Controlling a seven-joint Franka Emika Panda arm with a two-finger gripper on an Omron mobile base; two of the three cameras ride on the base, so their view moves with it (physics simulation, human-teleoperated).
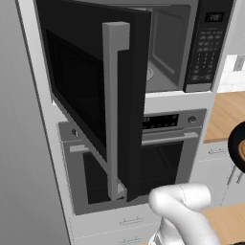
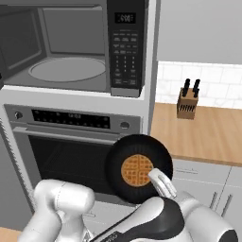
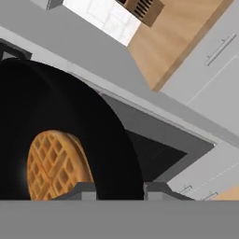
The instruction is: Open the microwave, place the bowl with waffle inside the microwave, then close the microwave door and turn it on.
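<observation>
The gripper [image 3: 119, 190] is seen closed on the rim of the bowl [image 2: 138, 168], one fingertip [image 3: 79, 190] inside the bowl wall and the other outside it. The black bowl is held tipped on edge, its opening turned toward the right base camera. The round golden waffle [image 2: 136, 170] is seen lying against the bowl's bottom, near the middle.

The oven [image 2: 71, 142] is taken as landmark. The bowl is held in the air in front of the oven's right edge, below the oven's control strip and apart from the oven face. In the left base view the bowl [image 1: 238, 146] is cut by the right picture edge, to the right of the oven [image 1: 162, 158].

Directly above the oven the microwave [image 2: 71, 47] is set into the same cabinet column. The microwave door [image 1: 95, 100] is swung wide open to the left, its vertical silver handle [image 1: 114, 110] hanging down in front of the oven's left half. The grey cavity is exposed, with a round turntable [image 2: 67, 69] on its floor. The black keypad strip [image 2: 126, 47] stands at the cavity's right, above the oven's right end.

To the right of the oven a wooden counter [image 2: 208, 137] is seen, and farther back on it a knife block [image 2: 187, 103] stands against the white tiled wall.
</observation>
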